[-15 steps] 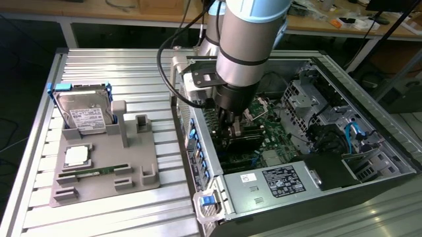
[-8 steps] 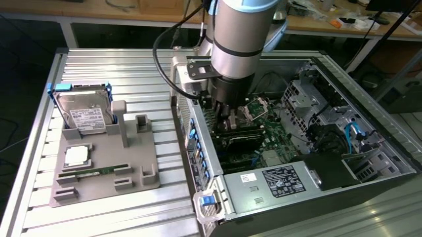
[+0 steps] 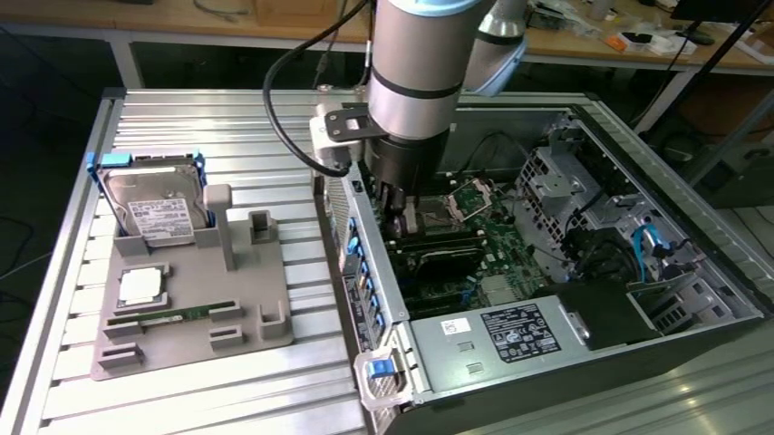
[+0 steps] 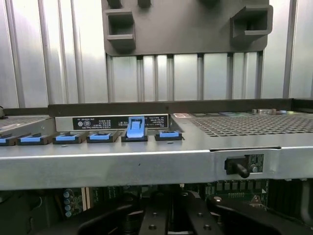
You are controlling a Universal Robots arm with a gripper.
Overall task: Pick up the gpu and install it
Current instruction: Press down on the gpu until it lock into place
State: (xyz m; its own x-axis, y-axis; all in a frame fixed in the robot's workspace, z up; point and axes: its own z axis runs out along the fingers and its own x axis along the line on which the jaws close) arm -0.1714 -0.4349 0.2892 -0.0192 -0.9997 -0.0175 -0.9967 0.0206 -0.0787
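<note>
Dark and thin, the gpu (image 3: pixel 445 246) looks to lie edge-down across the motherboard (image 3: pixel 494 227) inside the open tower case (image 3: pixel 362 272), directly under the gripper (image 3: pixel 400 213). The claw is drawn fully together; its tips are not pinching the card's upper edge, but whether they are pressing on it, I cannot tell, because the arm's body hides the contact.

My judgement of the risks: if the card sits slightly skew to its slot, downward pressure could bend it or stress the board instead of seating it. Its metal bracket end must also meet the rear wall of the case, and a small offset there could jam it against the row of blue latches (image 3: pixel 353 254). The black cable looped beside the arm could snag on the case rim.

The exterior view gives the layout: the arm reaching into the case, and on the exterior view's left a grey fixture (image 3: pixel 194 308) carrying a hard drive (image 3: pixel 151 207) and a green memory stick (image 3: pixel 169 316). The wrist view instead looks across the case wall (image 4: pixel 146 166), showing one blue latch (image 4: pixel 135 128) raised above its neighbours, the fixture's edge (image 4: pixel 186 24) beyond, and the dark fingers (image 4: pixel 151 220) low inside the case
</note>
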